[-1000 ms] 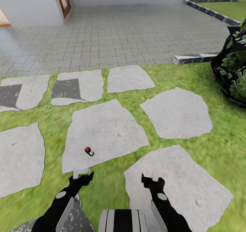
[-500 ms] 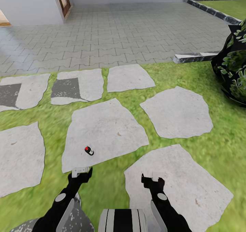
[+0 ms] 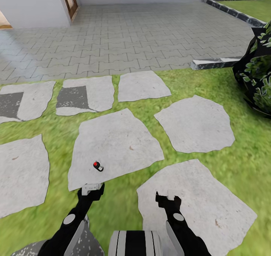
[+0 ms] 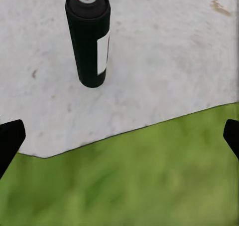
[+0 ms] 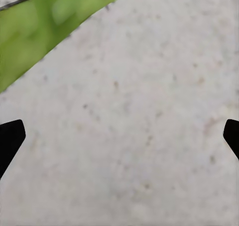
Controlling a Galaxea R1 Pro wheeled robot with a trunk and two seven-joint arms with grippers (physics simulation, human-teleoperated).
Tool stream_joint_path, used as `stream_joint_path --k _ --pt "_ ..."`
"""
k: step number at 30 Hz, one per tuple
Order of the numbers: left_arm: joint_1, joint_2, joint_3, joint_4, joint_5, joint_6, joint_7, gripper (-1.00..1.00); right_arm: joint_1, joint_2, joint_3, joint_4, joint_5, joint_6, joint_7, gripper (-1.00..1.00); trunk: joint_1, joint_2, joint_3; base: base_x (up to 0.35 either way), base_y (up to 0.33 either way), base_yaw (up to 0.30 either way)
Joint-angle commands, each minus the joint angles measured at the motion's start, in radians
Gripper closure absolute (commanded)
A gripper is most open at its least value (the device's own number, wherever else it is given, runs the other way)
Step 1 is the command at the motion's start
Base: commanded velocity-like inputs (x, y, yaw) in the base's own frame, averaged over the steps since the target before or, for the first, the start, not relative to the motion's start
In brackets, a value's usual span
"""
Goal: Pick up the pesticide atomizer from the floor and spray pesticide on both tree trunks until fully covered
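The head view looks steeply down over stepping stones (image 3: 114, 147); each wrist view faces close onto one stone (image 4: 164, 61) below.

Both black arms are extended forward and downward from the trunk (image 3: 135, 244), which serves as the reference. The left gripper (image 3: 92, 188) is held ahead and to the left of the trunk, its fingers spread wide. The right gripper (image 3: 168, 199) is held ahead and to the right, likewise spread, nothing held
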Motion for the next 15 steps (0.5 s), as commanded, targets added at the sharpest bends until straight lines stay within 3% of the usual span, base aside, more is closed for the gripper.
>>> stream_joint_path --k 1,8,15 --pt "0.0 0.001 -0.005 0.0 0.011 -0.004 0.005 -1.0 0.0 -0.001 0.005 -0.002 -0.01 0.004 -0.008 -1.0 0.0 0.0 -0.001 0.049 0.0 0.0" --pt "0.0 0.001 -0.008 -0.001 0.012 -0.006 0.029 -1.0 0.0 0.0 0.005 -0.002 -0.01 0.003 -0.008 -1.0 0.0 0.0 -0.001 0.125 0.0 0.0" --pt "0.0 0.001 -0.008 0.0 0.013 -0.008 0.036 -1.0 0.0 0.0 0.004 -0.002 -0.01 0.005 -0.008 -1.0 0.0 0.0 -0.001 0.027 0.0 0.0"
